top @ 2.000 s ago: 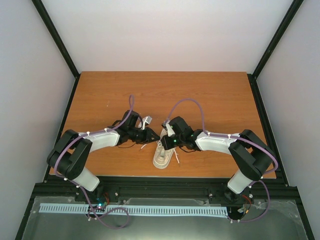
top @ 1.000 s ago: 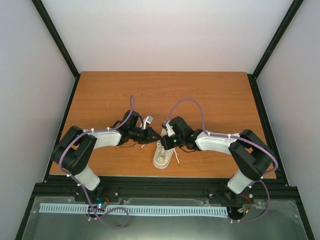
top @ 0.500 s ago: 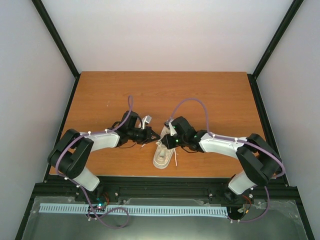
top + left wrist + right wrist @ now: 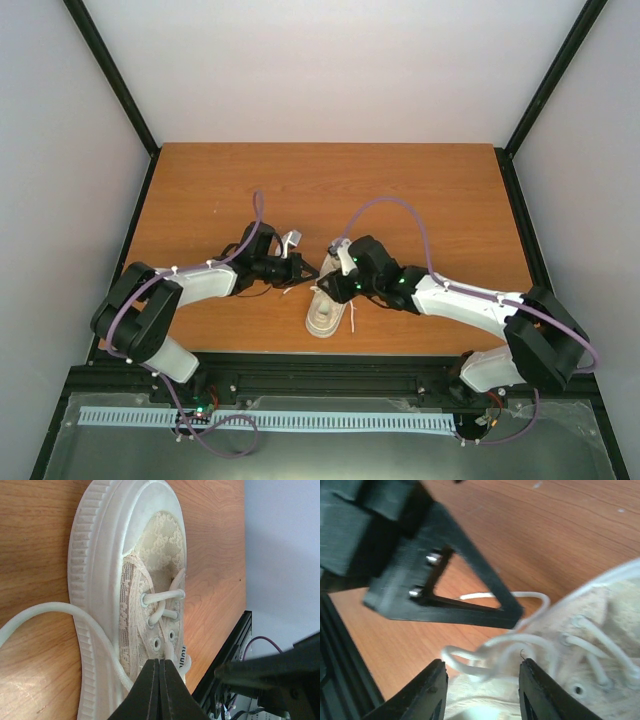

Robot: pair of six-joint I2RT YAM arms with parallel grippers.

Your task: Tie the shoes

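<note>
The cream-beige sneaker lies near the table's front edge, toe toward the back. In the left wrist view the sneaker runs down the middle of the frame. My left gripper is shut on a white lace end by the top eyelets, and another lace loops over the sole. From above, the left gripper sits just left of the shoe's middle. My right gripper hovers over the shoe opening. In the right wrist view it is open, with blurred lace loops between its fingers and the left gripper's black finger just beyond.
The wooden table is enclosed by white walls and black posts. A black frame rail runs along the front edge, close to the shoe's heel. Purple cables arch over both arms.
The right arm's elbow has swung right and down, stretching the arm out, while its gripper stays over the shoe. The left arm has shifted slightly, its gripper still at the laces.
</note>
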